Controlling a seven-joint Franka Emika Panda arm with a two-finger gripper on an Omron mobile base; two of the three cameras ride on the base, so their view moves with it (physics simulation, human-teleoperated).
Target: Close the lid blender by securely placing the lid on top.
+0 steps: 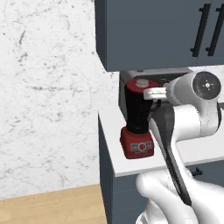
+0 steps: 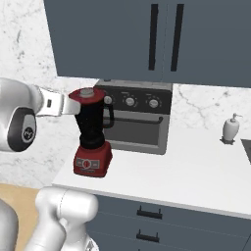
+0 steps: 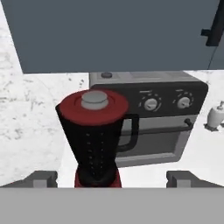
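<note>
Lid point(image 3: 93, 105) atop blender point(image 3: 96, 144), beyond spread fingers point(image 3: 43, 179)

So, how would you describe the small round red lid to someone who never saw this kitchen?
On the white counter, left of the grey toaster oven, stands a tall near-black blender jar. The lid sits on its rim: a red disc with a pale grey centre cap.
</note>
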